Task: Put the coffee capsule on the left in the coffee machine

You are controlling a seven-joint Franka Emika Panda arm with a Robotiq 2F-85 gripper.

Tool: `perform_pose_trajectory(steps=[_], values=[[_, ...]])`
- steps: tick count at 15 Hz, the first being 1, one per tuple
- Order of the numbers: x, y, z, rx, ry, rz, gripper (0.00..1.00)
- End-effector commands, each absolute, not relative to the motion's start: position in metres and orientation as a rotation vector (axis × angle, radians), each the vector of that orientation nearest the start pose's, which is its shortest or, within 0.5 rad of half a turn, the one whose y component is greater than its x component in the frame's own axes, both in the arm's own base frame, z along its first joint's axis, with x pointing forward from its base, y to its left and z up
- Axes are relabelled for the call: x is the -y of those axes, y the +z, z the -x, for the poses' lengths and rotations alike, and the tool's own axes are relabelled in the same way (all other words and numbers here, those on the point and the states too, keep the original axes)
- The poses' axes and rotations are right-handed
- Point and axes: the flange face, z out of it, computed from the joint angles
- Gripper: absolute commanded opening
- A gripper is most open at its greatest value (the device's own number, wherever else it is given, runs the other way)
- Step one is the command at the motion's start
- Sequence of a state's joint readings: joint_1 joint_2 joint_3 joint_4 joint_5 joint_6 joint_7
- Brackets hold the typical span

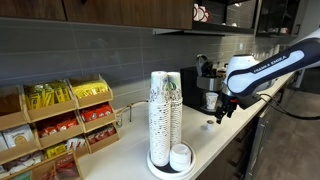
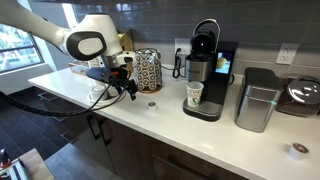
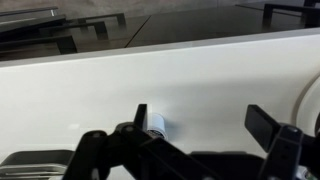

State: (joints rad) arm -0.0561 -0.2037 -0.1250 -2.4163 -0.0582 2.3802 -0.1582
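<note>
Indoors, white counter point(image 3: 100, 80), grey tiled wall point(image 2: 250, 25); pincer point(image 3: 200, 120) spread near coffee capsule point(image 3: 156, 124).

In an exterior view I look along the countertop point(image 1: 215, 138) from one end, close. In an exterior view I face that countertop point(image 2: 190, 135) across its front edge, farther back. Both show the coffee machine point(image 1: 207, 85) point(image 2: 205, 75). My wrist view sits close above the top.

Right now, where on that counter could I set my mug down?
The bare strip of white counter in front of the coffee machine and the grey container is free. It is crowded at the other end, where the gripper hovers by the coffee capsule and the patterned canister.
</note>
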Motion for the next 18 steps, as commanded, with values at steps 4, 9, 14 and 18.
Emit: perform_pose_trajectory(steps=[4, 9, 14, 18], values=[[0.099, 0.372, -0.509, 0.014, -0.324, 3.138, 1.00], [0.110, 0.355, -0.532, 0.005, -0.376, 3.155, 1.00], [0.124, 0.343, -0.549, -0.035, -0.408, 3.154, 1.00], [0.133, 0.336, -0.558, -0.051, -0.401, 3.149, 1.00]])
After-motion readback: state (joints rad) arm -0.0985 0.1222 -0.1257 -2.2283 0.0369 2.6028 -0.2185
